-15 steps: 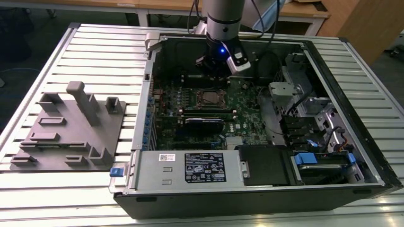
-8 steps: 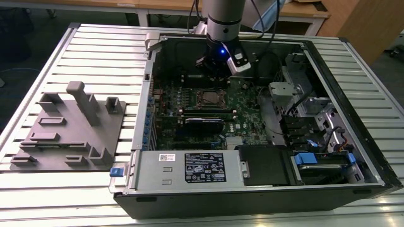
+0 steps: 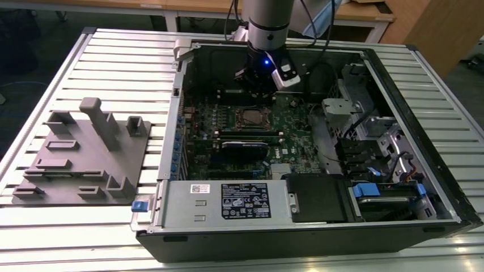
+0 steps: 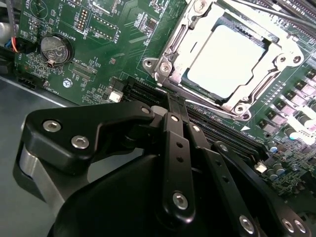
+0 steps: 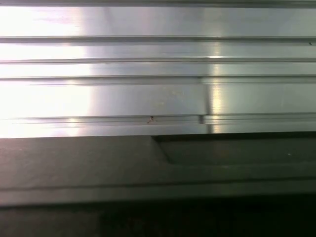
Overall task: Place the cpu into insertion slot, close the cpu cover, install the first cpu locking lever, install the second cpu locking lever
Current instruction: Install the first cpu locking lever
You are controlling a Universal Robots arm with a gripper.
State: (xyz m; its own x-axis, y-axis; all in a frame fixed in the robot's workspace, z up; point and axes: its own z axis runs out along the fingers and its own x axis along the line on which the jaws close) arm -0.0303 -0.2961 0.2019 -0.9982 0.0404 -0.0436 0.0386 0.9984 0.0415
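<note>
The cpu [image 4: 224, 59] lies flat in the insertion slot [image 4: 157, 69] on the green board, its pale metal top facing up. The cpu cover [image 4: 185, 47], a silvery frame, lies down around it, with the chip showing through its window. My gripper [image 4: 176, 100] hangs just beside the slot, over the long black memory slots. Its black fingers [image 4: 173, 128] are pressed together with nothing between them. In the exterior view the gripper [image 3: 258, 90] is inside the open computer case, just behind the slot [image 3: 250, 117].
The case walls [image 3: 393, 96] ring the board. A power supply [image 3: 226, 201] sits at the front and drive cages [image 3: 378, 147] on the exterior view's right. A black card [image 3: 246, 146] stands in front of the slot. A grey fixture block [image 3: 83, 153] lies on the slatted table.
</note>
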